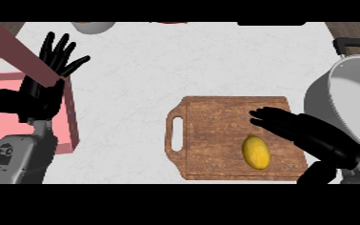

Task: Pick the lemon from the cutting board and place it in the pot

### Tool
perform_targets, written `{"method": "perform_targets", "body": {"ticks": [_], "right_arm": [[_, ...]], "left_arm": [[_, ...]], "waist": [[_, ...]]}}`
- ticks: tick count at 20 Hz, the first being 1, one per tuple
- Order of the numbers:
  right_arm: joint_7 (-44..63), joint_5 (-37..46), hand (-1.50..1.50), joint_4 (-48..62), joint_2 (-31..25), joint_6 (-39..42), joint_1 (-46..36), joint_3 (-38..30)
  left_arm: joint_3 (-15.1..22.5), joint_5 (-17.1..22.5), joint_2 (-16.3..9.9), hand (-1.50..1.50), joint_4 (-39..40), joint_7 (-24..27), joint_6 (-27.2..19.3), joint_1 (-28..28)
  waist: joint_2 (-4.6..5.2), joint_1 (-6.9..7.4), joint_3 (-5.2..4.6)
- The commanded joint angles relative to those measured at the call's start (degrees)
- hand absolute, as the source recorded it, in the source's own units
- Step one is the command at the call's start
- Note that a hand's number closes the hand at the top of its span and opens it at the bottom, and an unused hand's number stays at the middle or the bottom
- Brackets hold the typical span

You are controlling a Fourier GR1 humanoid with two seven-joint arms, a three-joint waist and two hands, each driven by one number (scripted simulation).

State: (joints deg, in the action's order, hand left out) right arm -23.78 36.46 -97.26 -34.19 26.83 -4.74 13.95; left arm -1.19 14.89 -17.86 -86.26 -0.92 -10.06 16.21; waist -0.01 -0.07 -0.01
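One lemon lay on the cutting board, toward its right side, apart from the right hand that hovered just above and beside it with fingers stretched out straight, holding nothing. The fruit looked light, stiff and smooth-skinned — likely to roll or slip — so closing across its narrow middle seemed the safest hold. The pot stood at the desk's right edge. The left hand rested open at the left, fingers up.

Right hand hovers open beside lemon on cutting board.
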Motion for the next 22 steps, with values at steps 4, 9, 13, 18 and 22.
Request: {"method": "perform_targets", "body": {"ticks": [4,9,13,18,22], "right_arm": [[1.06,8.14,-1.5,3.84,4.81,-2.28,-0.55,0.64],[0.89,11.04,-1.5,3.36,8.89,-1.84,0.72,2.25],[-4.14,14.53,-1.5,12.38,11.7,-7.57,0.16,3.59],[-3.45,16.46,-1.5,12.56,14.91,-6.94,0.58,4.38],[-11.45,18.48,1.5,13.53,13.59,-10.96,-0.77,7.17]], "left_arm": [[0.36,-3.68,2.63,0.0,1.39,-0.8,-0.53,1.56],[0.33,-5.37,5.12,0.0,-1.56,0.26,-0.9,-0.48],[-1.4,-4.68,3.4,0.0,-3.93,-1.78,1.19,-1.41],[-3.7,-5.16,3.09,0.0,-0.38,-3.29,1.95,2.2],[-4.1,-4.82,3.65,0.0,3.34,-2.3,2.18,5.35]], "waist": [[0.02,-0.05,0.02],[-0.01,0.04,0.02],[0.01,0.2,0.03],[0.02,-0.02,0.02],[0.12,-0.29,0.03]]}}
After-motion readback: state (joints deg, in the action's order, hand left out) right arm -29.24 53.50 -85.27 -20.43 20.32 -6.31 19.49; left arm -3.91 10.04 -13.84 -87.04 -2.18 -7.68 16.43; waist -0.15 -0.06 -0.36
